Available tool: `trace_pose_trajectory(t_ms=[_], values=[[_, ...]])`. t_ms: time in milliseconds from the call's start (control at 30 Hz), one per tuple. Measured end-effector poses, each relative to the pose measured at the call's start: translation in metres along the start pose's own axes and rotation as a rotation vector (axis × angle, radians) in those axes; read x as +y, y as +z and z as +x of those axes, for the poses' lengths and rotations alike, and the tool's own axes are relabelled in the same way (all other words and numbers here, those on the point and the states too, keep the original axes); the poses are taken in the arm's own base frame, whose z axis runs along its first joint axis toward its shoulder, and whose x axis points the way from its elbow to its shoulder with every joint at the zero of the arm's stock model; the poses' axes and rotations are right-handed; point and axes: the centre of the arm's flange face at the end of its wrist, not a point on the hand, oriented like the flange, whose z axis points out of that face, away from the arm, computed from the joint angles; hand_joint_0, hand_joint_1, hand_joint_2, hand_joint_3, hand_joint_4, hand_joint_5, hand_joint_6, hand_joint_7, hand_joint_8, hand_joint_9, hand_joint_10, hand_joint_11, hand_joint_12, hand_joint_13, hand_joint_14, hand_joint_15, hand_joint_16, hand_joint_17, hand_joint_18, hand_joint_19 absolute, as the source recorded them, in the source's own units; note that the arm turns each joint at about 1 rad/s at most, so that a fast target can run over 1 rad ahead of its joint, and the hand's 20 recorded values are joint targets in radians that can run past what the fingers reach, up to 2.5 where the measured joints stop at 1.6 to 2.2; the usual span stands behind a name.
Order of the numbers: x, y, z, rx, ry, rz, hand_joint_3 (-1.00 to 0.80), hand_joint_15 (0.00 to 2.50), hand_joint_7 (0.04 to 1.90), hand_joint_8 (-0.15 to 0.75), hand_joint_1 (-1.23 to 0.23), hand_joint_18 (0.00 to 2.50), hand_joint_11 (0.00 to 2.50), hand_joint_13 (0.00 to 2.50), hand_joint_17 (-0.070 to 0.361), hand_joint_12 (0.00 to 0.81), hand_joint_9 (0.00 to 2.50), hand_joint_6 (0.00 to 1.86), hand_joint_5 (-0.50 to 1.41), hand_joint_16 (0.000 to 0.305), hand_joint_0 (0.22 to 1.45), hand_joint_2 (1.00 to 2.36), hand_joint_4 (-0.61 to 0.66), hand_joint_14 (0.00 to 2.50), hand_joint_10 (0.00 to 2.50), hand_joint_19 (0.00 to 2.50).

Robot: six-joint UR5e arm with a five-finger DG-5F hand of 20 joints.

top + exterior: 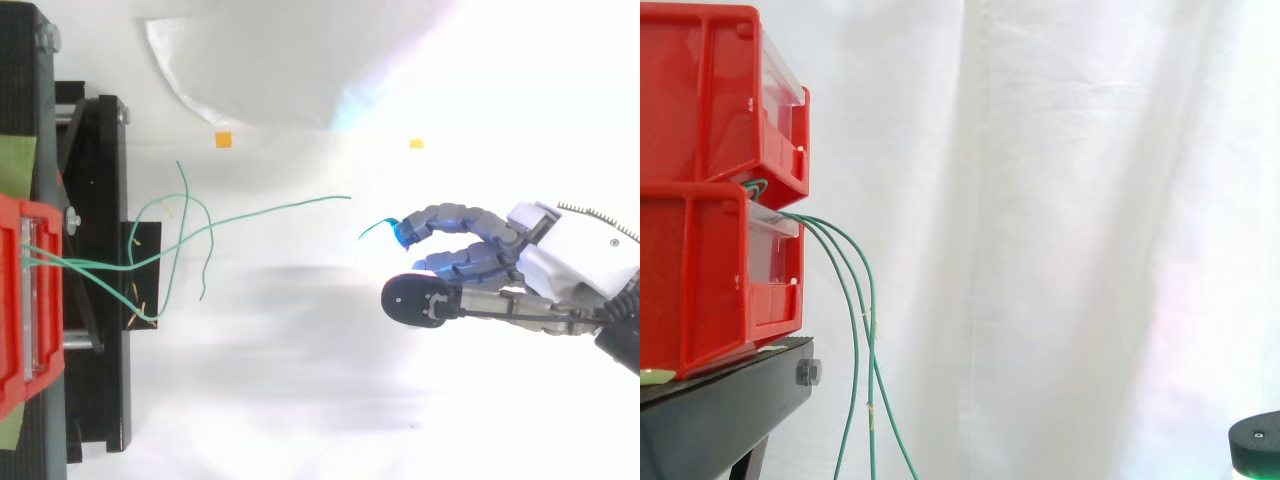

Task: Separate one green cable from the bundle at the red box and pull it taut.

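Note:
Two red bins [710, 270] are stacked on a black stand at the left. A bundle of thin green cables [855, 330] comes out between them and hangs down in loose arcs. From above, the cables [150, 255] fan out from the red box [20, 300]. One long strand [290, 207] reaches right towards my hand [545, 262], which comes in from the right edge, well away from the box. A short curved green cable end [372, 229] lies right at the hand's left tip. A black rounded part of the hand [1255, 440] shows low at the right.
The black stand [100, 200] carries the bins and juts out below them [730, 400]. A white curtain [1070, 200] hangs behind. Two small orange markers [223, 140] [416, 144] and a pale sheet [280, 70] lie on the floor.

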Motion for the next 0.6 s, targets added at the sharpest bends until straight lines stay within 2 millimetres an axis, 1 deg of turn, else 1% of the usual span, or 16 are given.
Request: trace_pose_trajectory(t_ms=[133, 200, 333, 467, 500, 533, 567, 600], values=[[0.0009, -0.0001, 0.0005, 0.001, 0.001, 0.000, -0.50, 0.55, 0.68, 0.162, -0.65, 0.41, 0.78, 0.96, 0.074, 0.364, 0.89, 0.50, -0.19, 0.033, 0.56, 1.00, 0.14, 0.01, 0.01, 0.70], [0.0013, -0.0004, 0.0007, 0.001, 0.001, 0.000, -0.50, 0.55, 0.69, 0.164, -0.65, 0.42, 0.82, 0.96, 0.074, 0.365, 0.90, 0.50, -0.19, 0.033, 0.56, 1.00, 0.14, 0.01, 0.02, 0.70], [0.0015, -0.0009, 0.0003, -0.002, -0.004, 0.003, -0.50, 0.58, 0.69, 0.168, -0.66, 0.46, 1.00, 0.94, 0.076, 0.345, 0.97, 0.50, -0.19, 0.034, 0.56, 1.00, 0.14, 0.02, 0.02, 0.71], [0.0026, -0.0014, 0.0008, -0.002, -0.004, 0.003, -0.50, 0.60, 0.70, 0.173, -0.66, 0.49, 1.12, 0.92, 0.077, 0.333, 1.01, 0.50, -0.18, 0.034, 0.56, 1.00, 0.14, 0.02, 0.01, 0.71], [0.0033, -0.0016, 0.0012, -0.001, -0.003, 0.002, -0.50, 0.62, 0.70, 0.183, -0.66, 0.50, 1.20, 0.92, 0.078, 0.332, 1.03, 0.50, -0.18, 0.035, 0.56, 1.00, 0.14, 0.02, 0.01, 0.72], [0.0036, -0.0017, 0.0014, -0.001, -0.004, 0.003, -0.50, 0.66, 0.71, 0.190, -0.67, 0.51, 1.38, 0.92, 0.079, 0.326, 1.06, 0.50, -0.18, 0.035, 0.56, 1.00, 0.14, 0.02, 0.00, 0.73], [0.0040, -0.0019, 0.0015, -0.002, -0.004, 0.003, -0.50, 0.70, 0.71, 0.200, -0.67, 0.54, 1.34, 0.92, 0.081, 0.322, 1.06, 0.50, -0.18, 0.036, 0.56, 1.00, 0.15, 0.02, 0.29, 0.74], [0.0043, -0.0021, 0.0015, -0.002, -0.005, 0.003, -0.50, 0.72, 0.72, 0.212, -0.67, 0.54, 1.32, 0.93, 0.081, 0.320, 1.06, 0.50, -0.18, 0.036, 0.56, 1.00, 0.15, 0.02, 0.33, 0.74]])
